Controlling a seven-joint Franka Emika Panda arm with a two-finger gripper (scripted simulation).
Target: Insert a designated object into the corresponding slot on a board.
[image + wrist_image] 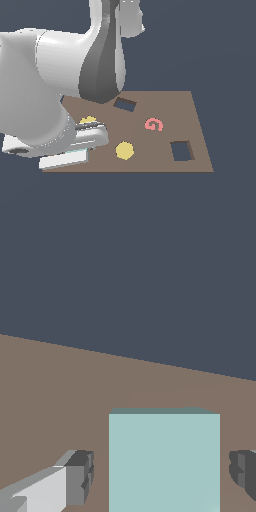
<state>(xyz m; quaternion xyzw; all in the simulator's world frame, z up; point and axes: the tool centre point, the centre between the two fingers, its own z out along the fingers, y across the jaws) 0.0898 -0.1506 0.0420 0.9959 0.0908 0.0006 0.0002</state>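
The hand (162,471) is wide open, its fingers (80,476) on both sides of the teal tile (164,461), not touching it; the tile lies on the board (60,391).

Plain, seemingly featureless dark slate-blue backdrop (220,45); flat, even light.

The big white arm (45,100) hides most of the teal tile (80,149) and part of the yellow cross (88,120), and the wrist view cuts off the tile's lower edge.
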